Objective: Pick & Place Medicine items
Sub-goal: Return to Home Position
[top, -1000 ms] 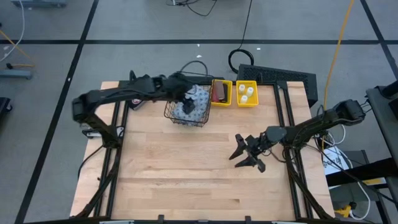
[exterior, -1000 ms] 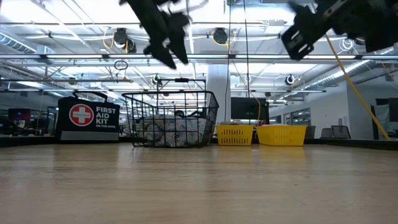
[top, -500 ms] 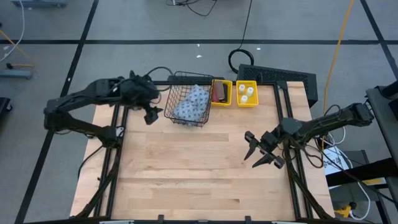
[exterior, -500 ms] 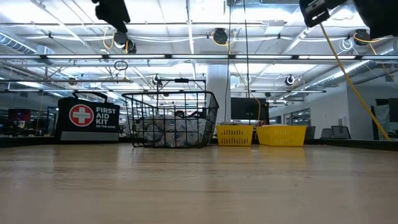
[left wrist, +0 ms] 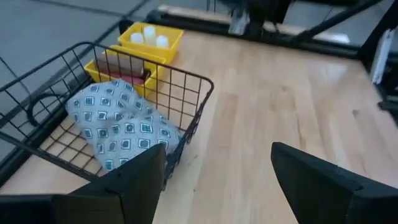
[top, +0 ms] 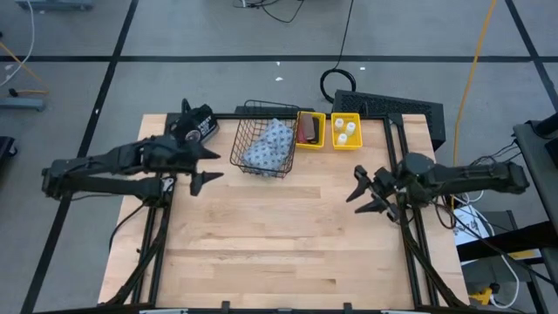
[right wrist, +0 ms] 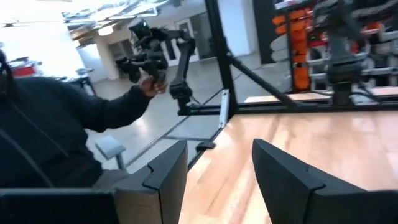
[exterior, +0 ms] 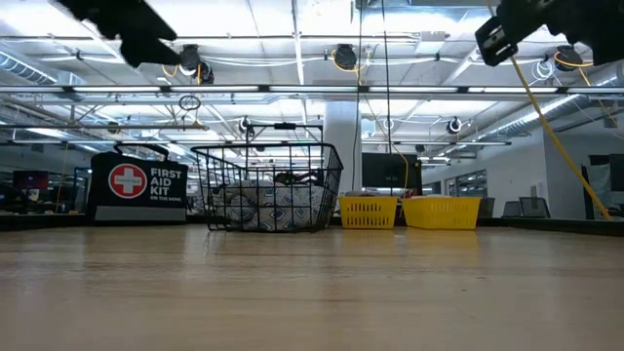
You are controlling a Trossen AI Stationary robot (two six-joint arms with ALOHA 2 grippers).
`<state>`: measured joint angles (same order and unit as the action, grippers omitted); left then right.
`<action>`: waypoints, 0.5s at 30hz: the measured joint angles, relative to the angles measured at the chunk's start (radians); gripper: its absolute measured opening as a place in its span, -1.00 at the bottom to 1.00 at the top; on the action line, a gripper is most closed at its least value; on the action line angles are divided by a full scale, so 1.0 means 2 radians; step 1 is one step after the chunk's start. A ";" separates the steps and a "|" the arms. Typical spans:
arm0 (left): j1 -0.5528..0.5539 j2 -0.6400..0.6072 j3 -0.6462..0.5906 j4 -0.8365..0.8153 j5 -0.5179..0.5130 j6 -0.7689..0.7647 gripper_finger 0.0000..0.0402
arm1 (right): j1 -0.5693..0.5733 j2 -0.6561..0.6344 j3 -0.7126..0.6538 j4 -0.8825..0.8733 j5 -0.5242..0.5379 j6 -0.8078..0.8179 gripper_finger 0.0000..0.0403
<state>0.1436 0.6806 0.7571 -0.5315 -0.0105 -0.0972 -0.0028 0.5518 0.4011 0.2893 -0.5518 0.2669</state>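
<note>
Grey floor (top: 70, 87) with black lines (top: 261, 58); ceiling lamps (exterior: 343, 57), seemingly a workshop.

We're in a robotics lab, an open industrial hall. Low view, top of frame: exposed white ceiling trusses (exterior: 292, 90) and round hanging lamps (exterior: 343, 56). High view: grey concrete floor (top: 61, 96) marked with black tape lines (top: 218, 58), a coiled black cable (top: 323, 84) at upper centre, and a pale wooden tabletop on a black metal frame (top: 279, 235). Right wrist view, upper left: another black robot arm (right wrist: 180, 62), with a person's dark sleeve (right wrist: 93, 109) reaching to it.
</note>
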 joint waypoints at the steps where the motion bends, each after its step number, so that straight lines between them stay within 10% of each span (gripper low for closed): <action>1: 0.000 -0.020 -0.016 0.007 0.001 -0.004 0.48 | -0.006 -0.012 0.000 -0.012 0.000 -0.003 -0.16; 15: -0.001 -0.255 -0.202 0.150 0.001 0.007 0.48 | -0.032 -0.154 0.000 -0.153 0.095 -0.081 -0.16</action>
<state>0.1417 0.1709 0.3522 -0.2319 -0.0090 -0.0826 -0.0662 0.2437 0.4011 -0.0172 -0.3613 0.1054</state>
